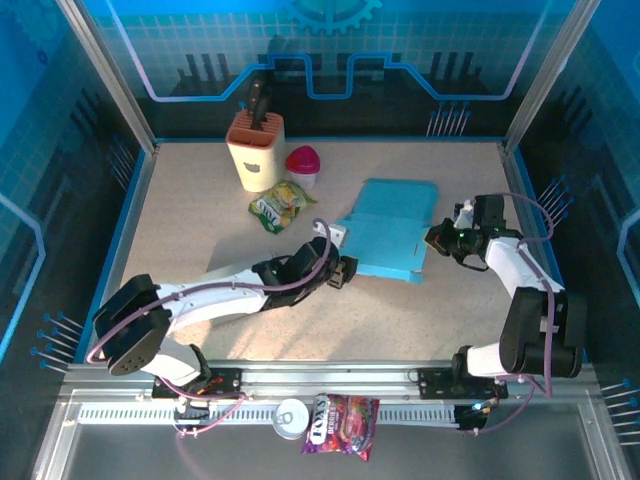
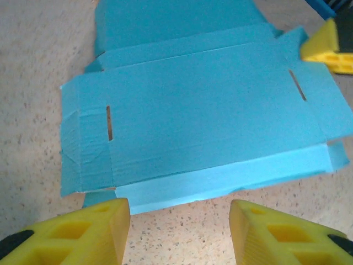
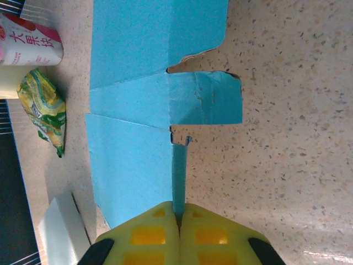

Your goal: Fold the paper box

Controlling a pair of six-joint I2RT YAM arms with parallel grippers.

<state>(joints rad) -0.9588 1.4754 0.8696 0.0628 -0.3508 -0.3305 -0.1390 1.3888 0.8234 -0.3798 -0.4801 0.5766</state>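
Note:
The blue paper box (image 1: pixel 390 235) lies flat and unfolded in the middle of the table, its slotted main panel (image 2: pixel 204 110) spread out in the left wrist view. My left gripper (image 2: pixel 179 232) hovers open just off the box's near long flap, with bare table between its yellow fingers (image 2: pixel 83 232). My right gripper (image 3: pixel 179 218) is shut on a narrow side flap (image 3: pixel 179 165) of the box, which stands on edge between its pads. In the top view the left gripper (image 1: pixel 345 270) sits at the box's left corner and the right gripper (image 1: pixel 440 240) at its right edge.
A beige knife block (image 1: pixel 256 150), a pink-lidded cup (image 1: pixel 303 165) and a green snack bag (image 1: pixel 280 205) stand behind and left of the box. A small white part of my left gripper shows by the box's left edge. A can (image 1: pixel 291 418) and a candy bag (image 1: pixel 340 423) rest on the front rail.

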